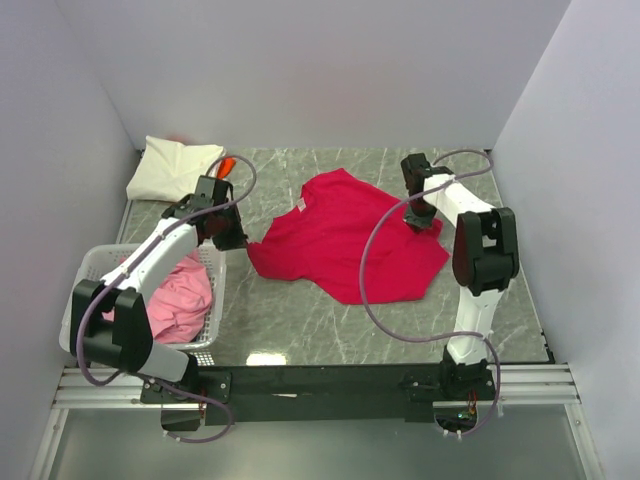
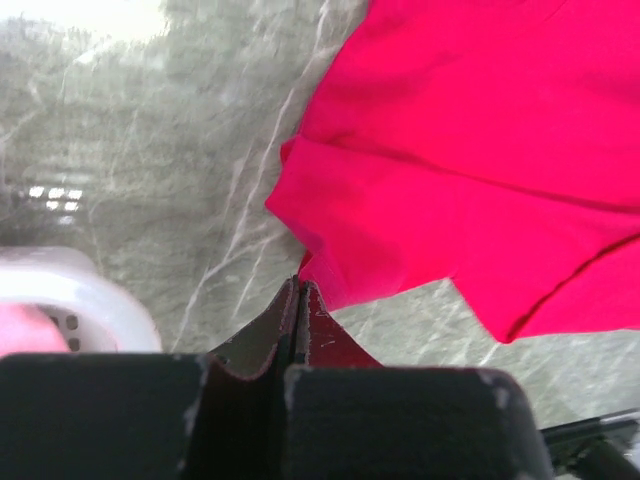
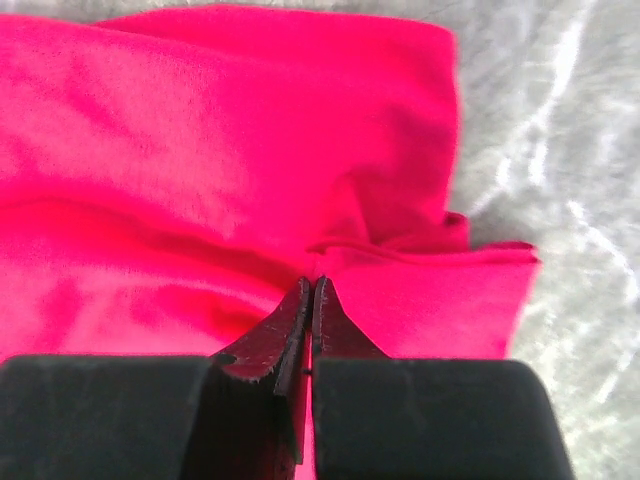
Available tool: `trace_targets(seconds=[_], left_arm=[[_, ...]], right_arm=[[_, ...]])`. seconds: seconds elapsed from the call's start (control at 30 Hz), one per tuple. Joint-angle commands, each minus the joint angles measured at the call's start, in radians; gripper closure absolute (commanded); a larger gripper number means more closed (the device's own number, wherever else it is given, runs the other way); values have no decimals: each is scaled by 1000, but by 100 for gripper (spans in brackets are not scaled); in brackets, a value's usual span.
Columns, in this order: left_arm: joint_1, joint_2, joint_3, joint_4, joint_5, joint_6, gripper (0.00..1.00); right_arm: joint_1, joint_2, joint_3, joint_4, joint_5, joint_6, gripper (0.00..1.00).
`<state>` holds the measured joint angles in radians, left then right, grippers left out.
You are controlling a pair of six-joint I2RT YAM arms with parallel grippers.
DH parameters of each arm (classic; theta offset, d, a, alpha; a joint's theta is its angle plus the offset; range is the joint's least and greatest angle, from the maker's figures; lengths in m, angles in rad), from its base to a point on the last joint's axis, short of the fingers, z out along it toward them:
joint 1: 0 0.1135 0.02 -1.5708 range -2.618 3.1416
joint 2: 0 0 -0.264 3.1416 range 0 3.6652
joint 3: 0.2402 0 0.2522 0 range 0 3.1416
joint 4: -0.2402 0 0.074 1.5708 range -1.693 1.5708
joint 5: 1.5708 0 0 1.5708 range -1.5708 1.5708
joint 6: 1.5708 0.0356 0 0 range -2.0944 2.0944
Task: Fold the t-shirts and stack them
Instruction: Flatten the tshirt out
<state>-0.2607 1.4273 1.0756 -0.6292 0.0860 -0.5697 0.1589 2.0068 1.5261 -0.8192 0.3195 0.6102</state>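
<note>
A crimson red t-shirt [image 1: 345,240] lies spread and rumpled on the marble table [image 1: 290,320]. My left gripper [image 2: 298,283] is shut, its tips pinching the shirt's left corner [image 2: 320,270]; in the top view it [image 1: 240,243] sits beside the basket. My right gripper [image 3: 311,282] is shut on a puckered fold near the shirt's right edge [image 3: 400,290]; in the top view it [image 1: 418,222] is over the shirt's right side. A cream-white t-shirt [image 1: 172,168] lies folded at the far left. An orange one [image 1: 226,164] peeks out beside it. Pink t-shirts [image 1: 180,300] fill the basket.
A white lattice basket [image 1: 100,258] stands at the left edge, beside the left arm; its rim shows in the left wrist view [image 2: 80,290]. Grey walls close in the table on three sides. A black rail [image 1: 320,380] runs along the near edge.
</note>
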Motion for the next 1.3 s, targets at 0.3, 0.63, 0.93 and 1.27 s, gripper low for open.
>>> trace_targets(seconds=[0.3, 0.63, 0.93, 1.27], left_arm=[[75, 162, 418, 5, 76, -73, 99], [190, 197, 786, 31, 170, -191, 100], [225, -14, 886, 175, 213, -237, 100], [227, -203, 883, 347, 178, -220, 99]], right_arm=[[-67, -315, 256, -167, -28, -135, 100], [-73, -425, 598, -262, -63, -124, 100], [-71, -727, 625, -88, -45, -125, 100], [-70, -915, 666, 63, 56, -224, 100]])
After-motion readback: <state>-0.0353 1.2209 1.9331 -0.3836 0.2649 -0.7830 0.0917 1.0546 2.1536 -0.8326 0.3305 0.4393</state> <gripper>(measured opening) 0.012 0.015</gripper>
